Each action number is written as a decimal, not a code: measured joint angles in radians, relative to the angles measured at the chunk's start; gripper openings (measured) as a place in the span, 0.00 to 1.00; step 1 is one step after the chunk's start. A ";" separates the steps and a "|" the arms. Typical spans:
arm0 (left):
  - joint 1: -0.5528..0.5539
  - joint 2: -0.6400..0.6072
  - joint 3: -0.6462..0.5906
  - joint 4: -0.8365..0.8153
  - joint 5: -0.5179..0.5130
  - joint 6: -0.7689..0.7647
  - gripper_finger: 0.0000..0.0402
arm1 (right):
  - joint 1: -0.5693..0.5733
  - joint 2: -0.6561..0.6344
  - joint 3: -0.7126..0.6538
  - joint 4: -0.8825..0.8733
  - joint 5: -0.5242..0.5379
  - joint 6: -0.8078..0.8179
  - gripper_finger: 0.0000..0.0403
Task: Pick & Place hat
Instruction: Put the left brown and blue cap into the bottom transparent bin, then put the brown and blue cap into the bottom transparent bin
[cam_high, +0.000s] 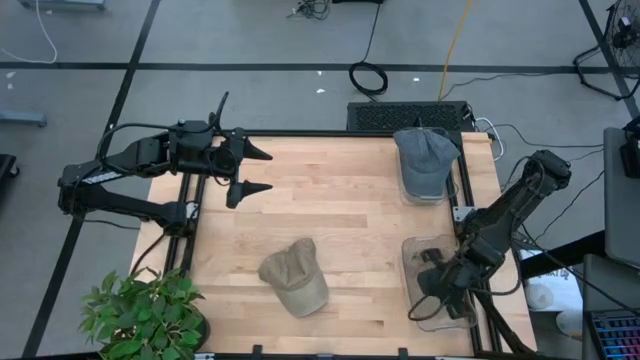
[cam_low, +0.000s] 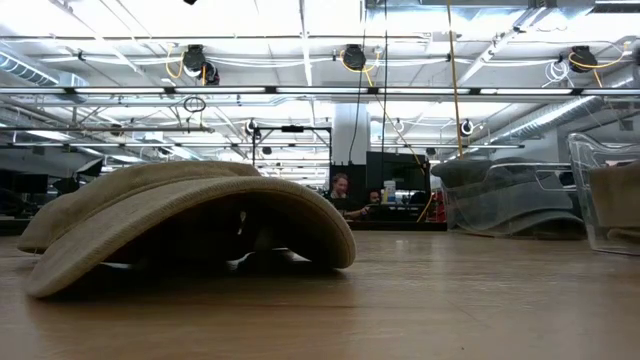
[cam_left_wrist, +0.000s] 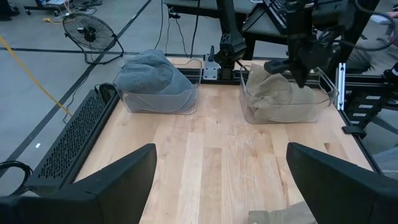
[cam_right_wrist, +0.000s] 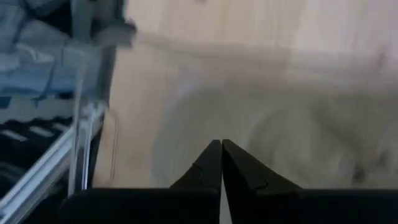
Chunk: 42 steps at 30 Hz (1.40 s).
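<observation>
A tan hat (cam_high: 295, 277) lies brim-down on the wooden table, near its front edge, and fills the left of the low view (cam_low: 190, 215). A second tan hat (cam_left_wrist: 273, 93) lies in the near clear bin (cam_high: 447, 318) at the table's right. My right gripper (cam_high: 428, 290) hangs just above that hat, shut with nothing between its fingers (cam_right_wrist: 222, 155). A grey hat (cam_high: 425, 158) sits in the far clear bin (cam_left_wrist: 186, 102). My left gripper (cam_high: 266, 171) waits open above the table's far left, touching nothing.
A potted plant (cam_high: 145, 315) stands at the near left corner. A black grille (cam_high: 405, 115) lies beyond the far edge. Bare wood stretches between the loose hat and the two bins. People sit in the room behind the table (cam_low: 345, 195).
</observation>
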 joint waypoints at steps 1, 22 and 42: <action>0.000 0.000 0.000 0.000 0.000 0.000 0.91 | 0.015 0.000 0.000 -0.027 -0.015 0.039 0.00; 0.000 0.000 0.000 0.000 0.000 0.000 0.91 | 0.072 -0.037 -0.202 0.160 0.005 0.179 0.00; 0.000 0.000 0.000 0.000 0.000 0.000 0.91 | 0.034 -0.285 -0.206 0.277 0.105 0.063 0.00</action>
